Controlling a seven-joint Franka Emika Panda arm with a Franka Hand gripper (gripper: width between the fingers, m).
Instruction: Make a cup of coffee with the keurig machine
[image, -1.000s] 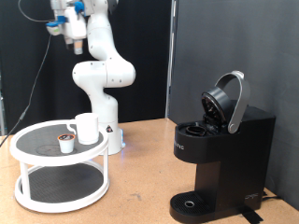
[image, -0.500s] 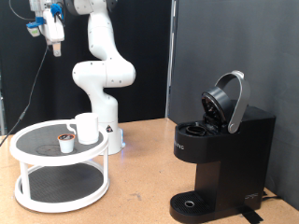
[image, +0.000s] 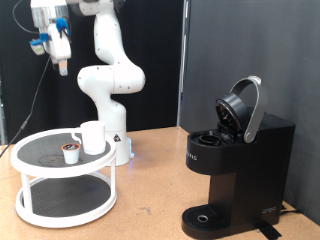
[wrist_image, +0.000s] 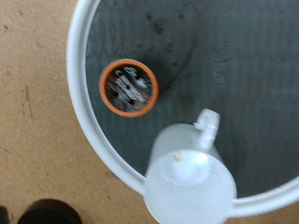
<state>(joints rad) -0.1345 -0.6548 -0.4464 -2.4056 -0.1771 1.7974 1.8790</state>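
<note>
The white cup (image: 92, 137) stands on the top tier of a white round tray stand (image: 30, 164) at the exterior view's left, with a small pod (image: 70, 153) with a brown top beside it. The black keurig machine (image: 236, 170) stands at the right with its lid raised. My gripper (image: 61, 66) hangs high above the stand, well clear of the cup. The wrist view looks straight down on the cup (wrist_image: 190, 185), the pod (wrist_image: 127, 88) and the stand's rim (wrist_image: 78, 101); the fingers do not show there.
The robot's white base (image: 108, 85) stands behind the stand. The wooden table (image: 150, 205) stretches between the stand and the machine. Black curtains hang behind.
The gripper has moved left and then down, from high near the arm's column to a spot above the tray stand. The cup, pod and machine have not moved.
</note>
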